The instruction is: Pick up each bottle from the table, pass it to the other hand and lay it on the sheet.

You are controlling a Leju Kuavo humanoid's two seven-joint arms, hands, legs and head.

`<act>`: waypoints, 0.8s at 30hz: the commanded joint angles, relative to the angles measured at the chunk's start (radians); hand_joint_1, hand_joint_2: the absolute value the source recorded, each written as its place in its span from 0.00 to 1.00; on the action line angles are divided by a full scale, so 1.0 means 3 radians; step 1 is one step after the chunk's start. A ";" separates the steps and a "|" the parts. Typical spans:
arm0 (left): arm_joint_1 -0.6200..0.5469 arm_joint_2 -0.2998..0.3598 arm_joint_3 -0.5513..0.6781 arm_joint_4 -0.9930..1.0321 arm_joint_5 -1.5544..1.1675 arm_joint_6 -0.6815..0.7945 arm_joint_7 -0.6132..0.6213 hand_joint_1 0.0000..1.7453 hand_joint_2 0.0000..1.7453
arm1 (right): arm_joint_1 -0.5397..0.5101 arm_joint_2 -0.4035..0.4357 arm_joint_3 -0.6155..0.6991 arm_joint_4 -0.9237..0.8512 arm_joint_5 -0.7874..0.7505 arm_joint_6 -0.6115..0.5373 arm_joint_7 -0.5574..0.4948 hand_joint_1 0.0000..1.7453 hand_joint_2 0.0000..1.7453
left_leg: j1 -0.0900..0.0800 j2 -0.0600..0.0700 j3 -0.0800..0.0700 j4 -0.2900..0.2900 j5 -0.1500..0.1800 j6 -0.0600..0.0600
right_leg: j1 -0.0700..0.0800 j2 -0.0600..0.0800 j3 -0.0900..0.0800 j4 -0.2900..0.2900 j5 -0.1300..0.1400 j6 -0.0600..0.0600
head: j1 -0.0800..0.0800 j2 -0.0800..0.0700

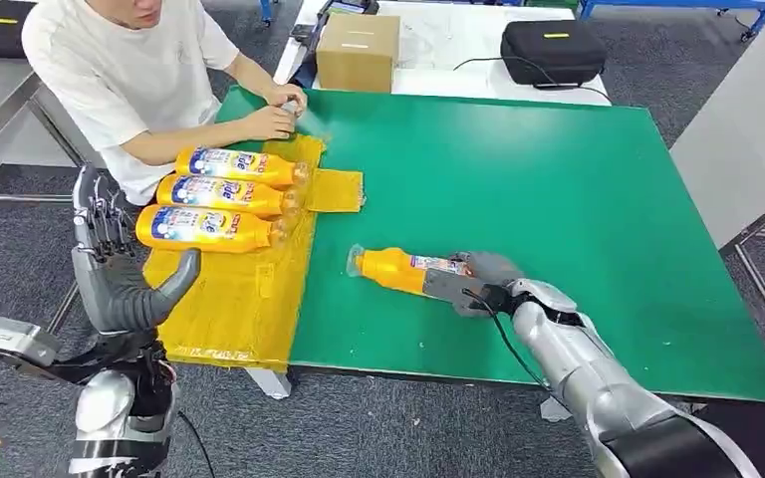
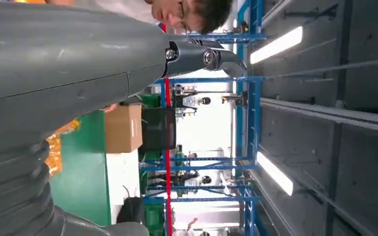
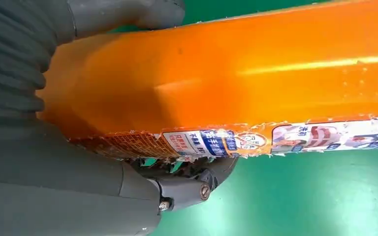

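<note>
My right hand (image 1: 473, 282) is wrapped round the bottle (image 1: 398, 268) base, its long axis pointing cap-first toward my left hand (image 1: 120, 269), which is spread, empty, raised beside the sheet (image 1: 239, 299).

Both arms: silver metal shells with dark joint sections. Left hand (image 1: 120, 269): grey palm, thick grey thumb, darker fingers (image 1: 95, 214). Right hand (image 1: 473, 282): grey; black cable trails behind the fingers along the forearm. Ribbed grey wrist cover; screws at the finger joints.
</note>
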 commanded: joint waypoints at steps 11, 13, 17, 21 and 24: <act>0.0007 -0.0091 -0.0448 0.0593 0.0476 0.0122 0.0421 0.00 1.00 | 0.1303 0.0345 -0.0585 -0.2217 -0.1275 -0.1114 -0.0920 1.00 1.00 | 0.0001 -0.0018 -0.0015 -0.0002 -0.0004 -0.0005 | 0.0001 -0.0013 -0.0007 0.0005 -0.0012 -0.0003 | 0.0001 0.0000; 0.0043 -0.0126 -0.0508 0.0672 0.0681 0.0041 0.0644 0.00 1.00 | 0.1368 0.0410 -0.0665 -0.2303 -0.1405 -0.1221 -0.1070 1.00 1.00 | 0.0004 -0.0011 -0.0018 -0.0002 -0.0006 -0.0004 | 0.0003 -0.0006 -0.0009 0.0003 -0.0011 -0.0003 | -0.0001 0.0000; 0.0322 0.0075 -0.1158 0.0647 -0.0083 -0.0072 0.0427 0.00 1.00 | 0.1581 0.0550 -0.0874 -0.2587 -0.2213 -0.0679 -0.1251 1.00 1.00 | 0.0001 -0.0009 -0.0015 -0.0002 -0.0009 -0.0004 | 0.0000 -0.0005 -0.0007 0.0003 -0.0014 -0.0004 | 0.0000 0.0000; 0.0484 0.0016 -0.1313 0.0784 0.0081 -0.0227 0.0671 0.00 1.00 | 0.1686 0.0585 -0.0855 -0.2570 -0.2036 -0.0848 -0.1345 1.00 1.00 | -0.0002 -0.0012 -0.0016 -0.0006 -0.0010 -0.0003 | -0.0002 -0.0009 -0.0009 -0.0002 -0.0014 -0.0004 | 0.0000 0.0000; 0.0431 0.0043 -0.1373 0.0799 0.0116 -0.0246 0.0686 0.00 1.00 | 0.1597 0.0593 -0.0652 -0.2397 -0.1859 -0.0819 -0.1315 1.00 1.00 | -0.0002 -0.0007 -0.0027 -0.0004 -0.0011 -0.0002 | -0.0002 -0.0001 -0.0018 -0.0001 -0.0014 0.0004 | 0.0000 0.0000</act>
